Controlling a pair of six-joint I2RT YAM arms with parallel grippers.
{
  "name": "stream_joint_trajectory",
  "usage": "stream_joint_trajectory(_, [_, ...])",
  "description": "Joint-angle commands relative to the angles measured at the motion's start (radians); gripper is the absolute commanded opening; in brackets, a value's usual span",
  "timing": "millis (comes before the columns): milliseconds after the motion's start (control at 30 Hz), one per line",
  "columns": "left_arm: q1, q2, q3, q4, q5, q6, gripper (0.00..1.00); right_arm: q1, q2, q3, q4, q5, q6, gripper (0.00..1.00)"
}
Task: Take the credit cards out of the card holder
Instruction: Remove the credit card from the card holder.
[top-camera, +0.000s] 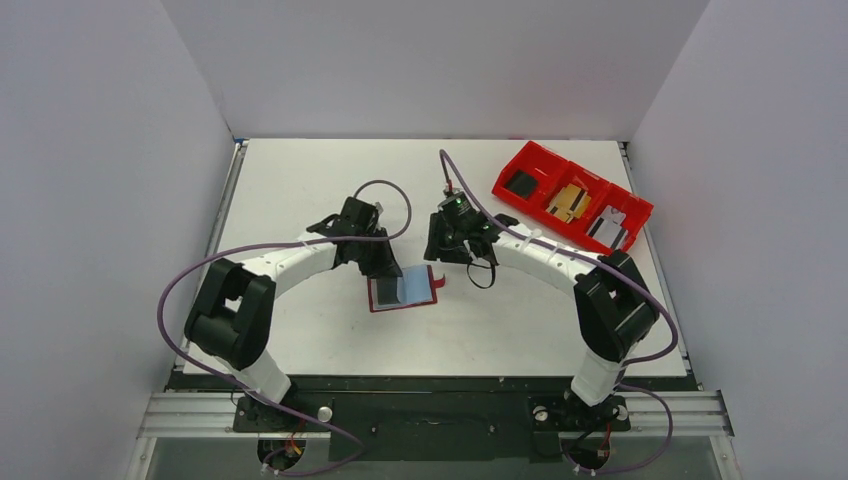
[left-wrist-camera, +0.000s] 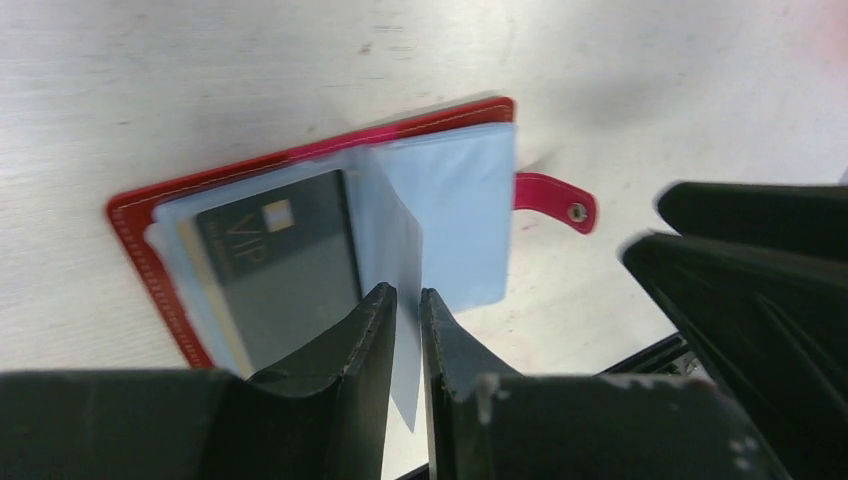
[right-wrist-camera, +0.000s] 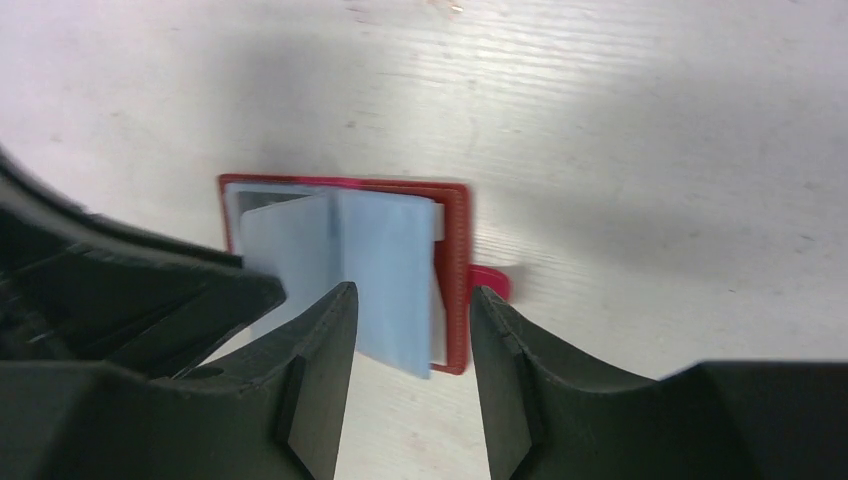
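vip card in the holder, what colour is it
Dark grey card with a yellowish edge; left wrist view shows it best.

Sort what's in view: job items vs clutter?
Job: card holder, lying open; dark VIP card in its sleeve; pale blue leaf, pinched by the left gripper; right gripper, open, facing the holder.
Lying about: red three-compartment bin at the back right, holding a dark square, tan piece, grey pieces.
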Motion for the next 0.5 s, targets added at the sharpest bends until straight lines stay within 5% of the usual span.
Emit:
stream_joint_trajectory(0, [-0.047,0.011,0.077,0.060,0.026,-0.020,0.18,-0.026,-0.044,-0.052,-0.008,0.051,-0.021,0.42])
stream_joint_trajectory(233, [-0.106,0.121,0.157,0.105,0.033,-0.048,0.40,-0.053,-0.100,-0.100,-0.009,0.056,-0.027,0.42])
stream_joint_trajectory(467, [-0.123,0.195,0.183,0.143,0.048,-0.069,0.47,-0.059,-0.126,-0.135,-0.004,0.058,-0.019,0.42])
